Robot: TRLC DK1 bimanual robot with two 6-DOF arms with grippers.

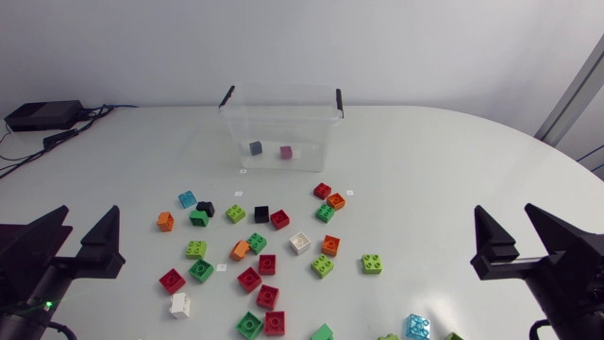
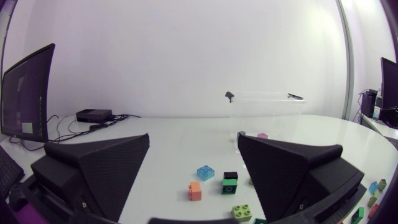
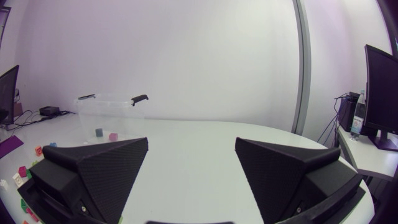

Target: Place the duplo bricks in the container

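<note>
Head view: bare white table (image 1: 453,179) from the bricks out to the right rim. Narrower bare strip on the left, up to a black box (image 1: 38,115) with cables at the far-left corner. Across the middle and near part, scattered duplo bricks (image 1: 267,264), most apart, a few touching.

At the near left edge, left gripper (image 1: 90,225): fingers spread wide, nothing between them, touching nothing. At the near right edge, right gripper (image 1: 505,225): likewise wide open and empty.

At the far middle, clear container (image 1: 281,127), open-topped, black handles at both ends. Inside, a grey-blue brick (image 1: 256,148) and a pink brick (image 1: 286,151), apart from each other. Well ahead of both grippers, roughly midway between them.

Nearest the left gripper: red brick (image 1: 172,280) and white brick (image 1: 179,305). Nearest the right gripper: lime-green brick, at the near edge.
</note>
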